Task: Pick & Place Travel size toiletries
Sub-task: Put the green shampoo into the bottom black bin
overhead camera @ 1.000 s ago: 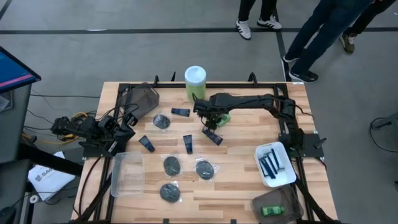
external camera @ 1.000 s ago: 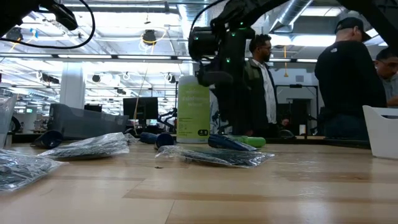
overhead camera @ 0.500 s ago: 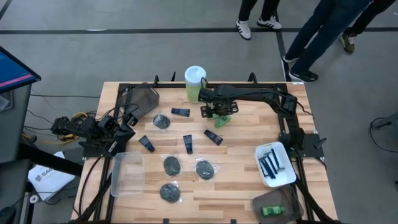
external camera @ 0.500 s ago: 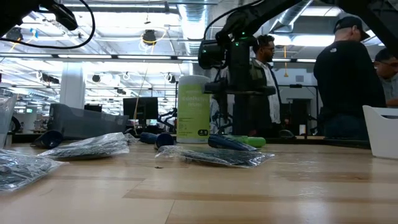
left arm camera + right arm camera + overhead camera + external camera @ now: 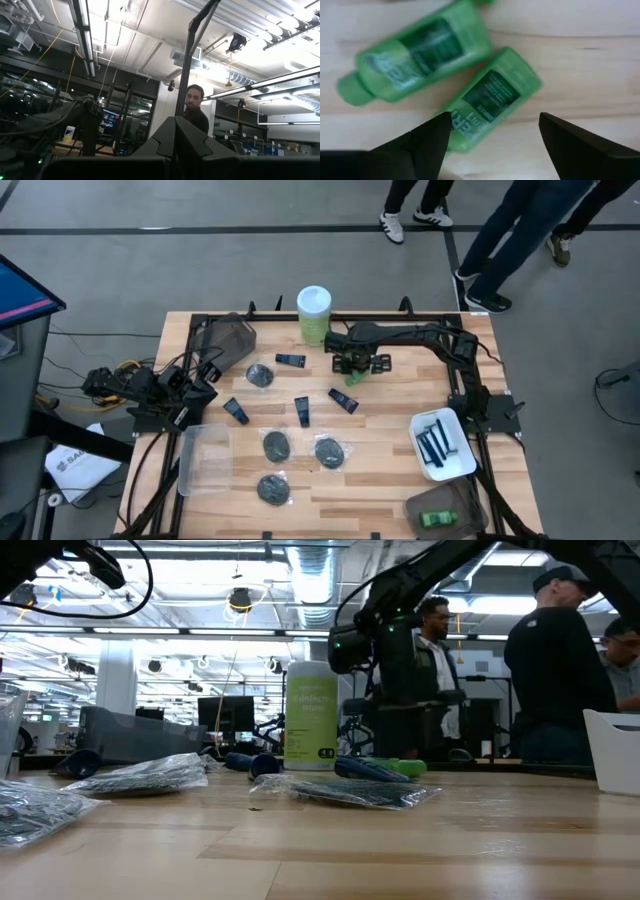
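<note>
Hovering spread end effector (image 5: pixel 490 132), glossy green bottles (image 5: pixel 492 102)

Overhead camera straight down, low camera level across the same table (image 5: pixel 400 450); wrist cameras ceilingward and tabletop-close.

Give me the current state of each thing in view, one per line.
Right tool: open, above two small green plastic bottles, which lie flat on the wooden table.
Left tool: shut, parked at the table's left edge.
Tall green canister with white lid: upright.
White tray: holds dark items.
Clear tray: looks empty.
</note>
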`<act>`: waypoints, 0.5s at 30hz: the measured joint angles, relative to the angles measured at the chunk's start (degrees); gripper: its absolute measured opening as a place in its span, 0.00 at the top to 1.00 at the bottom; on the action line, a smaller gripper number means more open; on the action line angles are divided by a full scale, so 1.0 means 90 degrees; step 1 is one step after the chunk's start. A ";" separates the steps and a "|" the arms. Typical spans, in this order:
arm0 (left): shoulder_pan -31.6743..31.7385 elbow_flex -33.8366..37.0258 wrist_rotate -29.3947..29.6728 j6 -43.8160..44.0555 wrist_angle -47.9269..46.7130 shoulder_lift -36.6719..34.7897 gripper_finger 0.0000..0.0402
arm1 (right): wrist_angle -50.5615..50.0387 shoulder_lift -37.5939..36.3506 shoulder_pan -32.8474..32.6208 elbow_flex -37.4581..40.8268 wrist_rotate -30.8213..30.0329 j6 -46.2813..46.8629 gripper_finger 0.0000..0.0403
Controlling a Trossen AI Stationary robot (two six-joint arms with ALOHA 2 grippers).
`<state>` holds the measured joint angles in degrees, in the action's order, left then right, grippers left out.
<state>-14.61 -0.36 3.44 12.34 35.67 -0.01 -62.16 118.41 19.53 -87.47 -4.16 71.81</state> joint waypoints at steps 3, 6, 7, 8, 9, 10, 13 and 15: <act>0.0000 0.0000 -0.0001 0.0000 -0.0001 0.0000 0.99 | 0.0444 -0.0003 -0.0012 0.0137 0.0012 0.0107 0.27; 0.0000 0.0000 -0.0002 0.0000 0.0002 0.0000 0.99 | 0.0627 0.0004 0.0039 0.0145 0.0031 0.0166 0.27; 0.0000 0.0000 -0.0002 0.0000 -0.0001 0.0000 0.99 | 0.0681 0.0002 0.0041 0.0140 0.0031 0.0189 0.27; 0.0000 0.0000 -0.0002 0.0000 0.0001 0.0000 0.99 | 0.0677 0.0002 0.0041 0.0140 0.0029 0.0212 0.27; 0.0000 0.0000 -0.0002 0.0000 0.0001 0.0000 0.99 | 0.0639 0.0002 0.0042 0.0142 0.0011 0.0244 0.27; 0.0000 0.0000 -0.0003 0.0000 -0.0001 0.0000 0.99 | 0.0619 0.0002 0.0046 0.0142 0.0000 0.0248 0.27; 0.0000 0.0000 -0.0005 0.0000 -0.0001 0.0000 0.99 | 0.0560 0.0002 0.0051 0.0142 0.0023 0.0357 0.27; 0.0000 0.0000 -0.0007 0.0000 0.0002 0.0000 0.99 | 0.0762 -0.0001 0.0017 0.0201 0.0087 0.0418 0.28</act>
<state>-14.61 -0.36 3.38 12.34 35.68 -0.01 -55.30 118.40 19.68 -85.66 -3.38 75.58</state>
